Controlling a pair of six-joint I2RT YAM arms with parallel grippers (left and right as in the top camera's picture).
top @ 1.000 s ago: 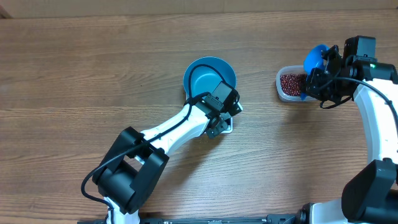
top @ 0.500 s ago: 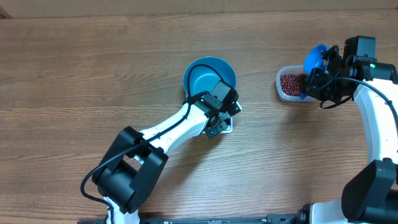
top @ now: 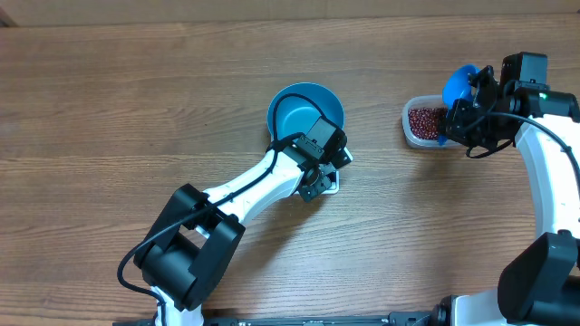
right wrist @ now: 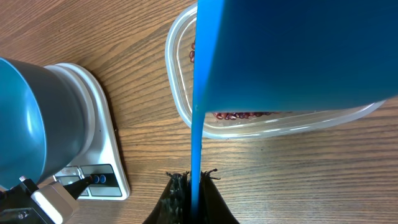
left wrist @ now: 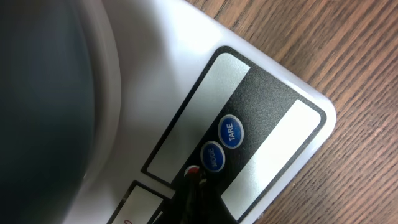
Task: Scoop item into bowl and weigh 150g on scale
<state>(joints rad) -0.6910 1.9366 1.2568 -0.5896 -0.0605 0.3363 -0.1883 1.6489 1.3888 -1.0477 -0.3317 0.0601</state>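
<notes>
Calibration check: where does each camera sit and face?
Overhead: above the table, facing straight down; left arm, right arm, bowl, tub.
Left wrist: on the left arm, close over the scale buttons; shut left pincer at bottom.
Right wrist: on the right arm, facing past the scoop to the tub; right pincer grips the scoop.
Shared: both wrist views show the scale.

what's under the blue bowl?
The white scale: the bowl sits on its platform, with the button panel sticking out in front. The platform surface beneath the bowl is covered, so anything else there can't be seen.
</notes>
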